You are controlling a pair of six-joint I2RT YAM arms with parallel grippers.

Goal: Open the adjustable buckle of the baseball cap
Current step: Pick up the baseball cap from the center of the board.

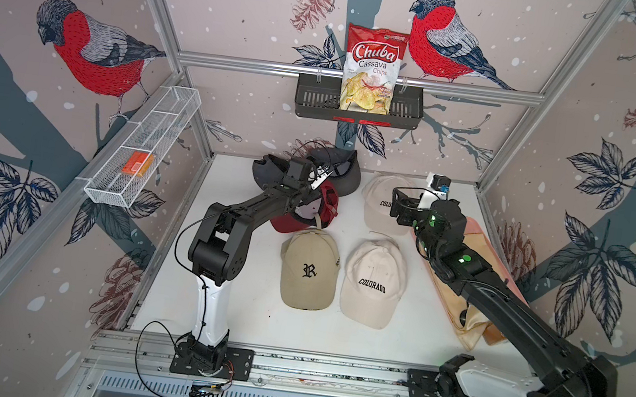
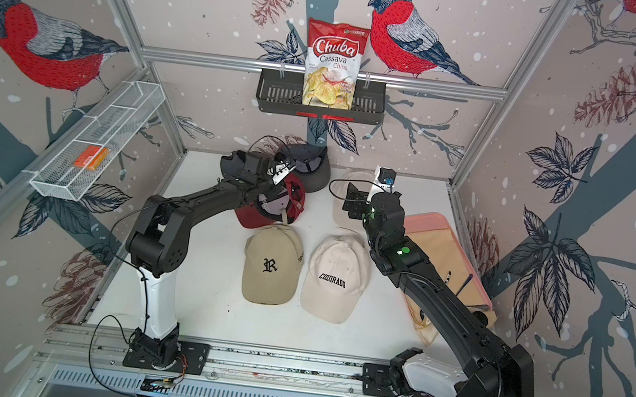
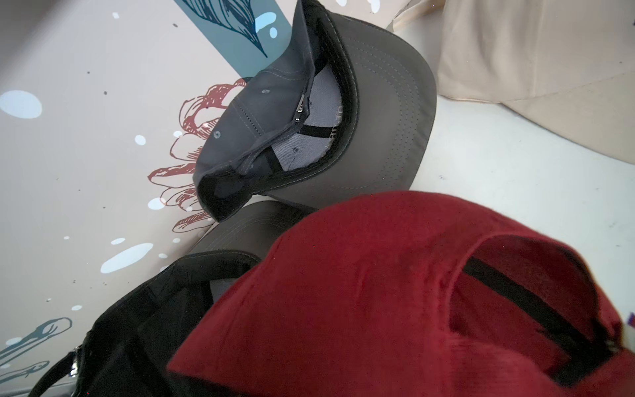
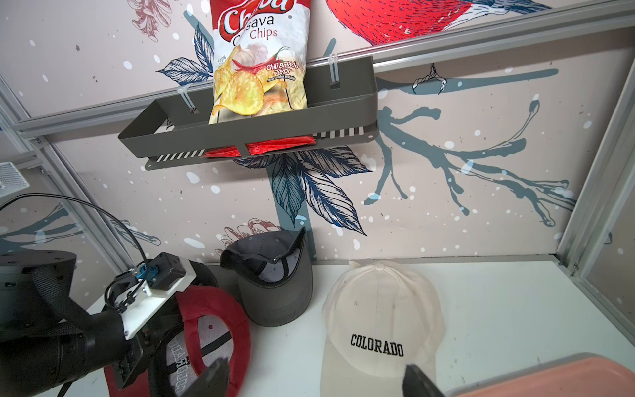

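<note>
Since red cap hides the left pincer (image 4: 161, 345), its state is unclear; right pincer (image 4: 314, 378) stands spread.

The right pincer (image 4: 316, 378) hangs with jaws wide apart over the brim of a cream COLORADO cap (image 4: 378, 309), which blocks a straight drop. On its left, the left arm (image 4: 51, 343) and the red cap (image 4: 220, 309) crowd the way; on its right, the rim of a pink tray (image 4: 549, 374) closes in. Past the cream cap, hardly any bare white table (image 4: 498, 302) is left before the back wall (image 4: 446, 206). The left pincer (image 1: 309, 206) is hemmed in: red cap against it, a grey cap (image 1: 343, 169) just beyond, a black cap (image 3: 137, 326) beside. Behind both pincers a tan cap (image 1: 309, 269) and a second cream cap (image 1: 374, 284) fill the middle, with open table nearer the front rail (image 1: 327, 365)
</note>
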